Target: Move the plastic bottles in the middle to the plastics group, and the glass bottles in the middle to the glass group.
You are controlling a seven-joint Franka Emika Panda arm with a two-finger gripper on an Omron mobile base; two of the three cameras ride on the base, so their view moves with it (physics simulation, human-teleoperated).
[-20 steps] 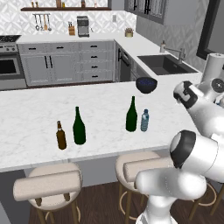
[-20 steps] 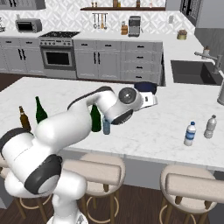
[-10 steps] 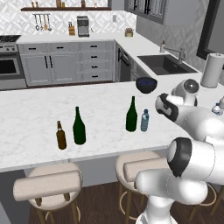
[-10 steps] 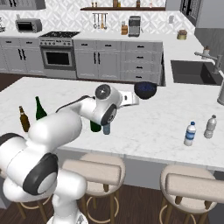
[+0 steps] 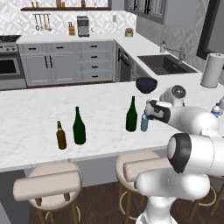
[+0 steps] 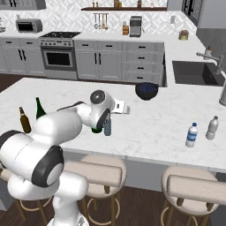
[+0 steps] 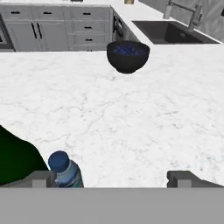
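A small bluish plastic bottle (image 5: 144, 121) stands mid-counter just right of a tall dark green glass bottle (image 5: 131, 114). My gripper (image 7: 111, 179) hovers open right beside them, and its left fingertip (image 7: 41, 178) sits close to the bluish bottle's (image 7: 64, 169) blue cap without holding it. The green bottle (image 7: 13, 159) fills the hand view's lower left. The glass group stands at the counter's left: a dark green bottle (image 5: 79, 127) and a short brown bottle (image 5: 61, 136). The plastics group stands at the right: two small pale bottles (image 6: 191, 134) (image 6: 212, 128).
A dark bowl (image 5: 146, 84) sits on the counter behind the middle bottles, straight ahead in the hand view. A white paper-towel roll (image 5: 213, 71) stands at the far right by the sink (image 5: 166, 64). Stools line the near counter edge.
The arm has swung left from the right end of the counter to the middle bottles. The gripper stays open. No bottle has moved.
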